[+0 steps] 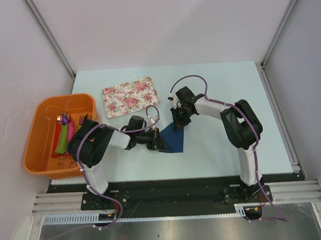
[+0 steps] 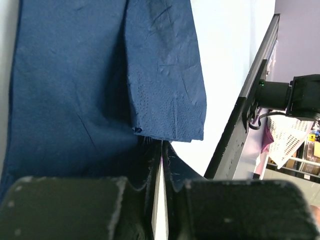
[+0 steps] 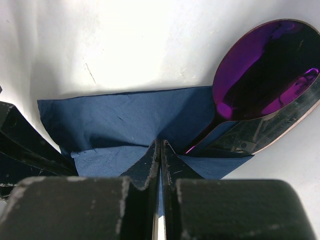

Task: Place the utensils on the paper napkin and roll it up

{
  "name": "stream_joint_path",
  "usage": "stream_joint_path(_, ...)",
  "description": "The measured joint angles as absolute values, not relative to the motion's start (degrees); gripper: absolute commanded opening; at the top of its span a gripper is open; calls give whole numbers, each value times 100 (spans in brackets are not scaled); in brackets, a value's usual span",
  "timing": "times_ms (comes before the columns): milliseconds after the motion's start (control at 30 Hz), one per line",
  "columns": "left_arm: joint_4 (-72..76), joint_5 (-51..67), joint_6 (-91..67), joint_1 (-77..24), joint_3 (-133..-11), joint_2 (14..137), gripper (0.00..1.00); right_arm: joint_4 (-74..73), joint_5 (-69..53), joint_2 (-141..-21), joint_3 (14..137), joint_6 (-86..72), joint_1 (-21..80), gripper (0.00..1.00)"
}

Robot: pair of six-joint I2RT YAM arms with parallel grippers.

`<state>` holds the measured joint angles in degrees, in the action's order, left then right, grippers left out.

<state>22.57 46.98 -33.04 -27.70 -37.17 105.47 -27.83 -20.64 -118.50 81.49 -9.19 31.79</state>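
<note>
Paper napkin (image 1: 175,142) lies mid-table, partly folded over. Left gripper (image 2: 161,146) has its jaws pressed together on the near edge. Right gripper (image 3: 160,145) is likewise clamped on the far fold. Purple spoon (image 3: 260,65) is tucked inside, bowl sticking out. Placing looks done; the roll looks barely started.

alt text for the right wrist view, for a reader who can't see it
The right end effector is shut on a fold of the dark navy paper napkin, which lies on the white table. The bowl of a shiny purple spoon sticks out from the napkin at upper right.
</note>
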Motion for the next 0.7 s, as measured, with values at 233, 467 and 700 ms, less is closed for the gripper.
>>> stream_joint_path(233, 2073, 4775, -3253, -2720, -3677, 10304, 43, -2783, -2067, -11850, 8147, -919, 3179, 3)
stream_joint_path(467, 1144, 4606, -2897, -2241, -3717, 9292, 64, -2779, -2067, -11850, 8145, -919, 3179, 3)
stream_joint_path(700, -8, 3938, -2235, -1570, -4204, 9384, 63, -2779, -2067, -11850, 8145, -919, 3179, 3)
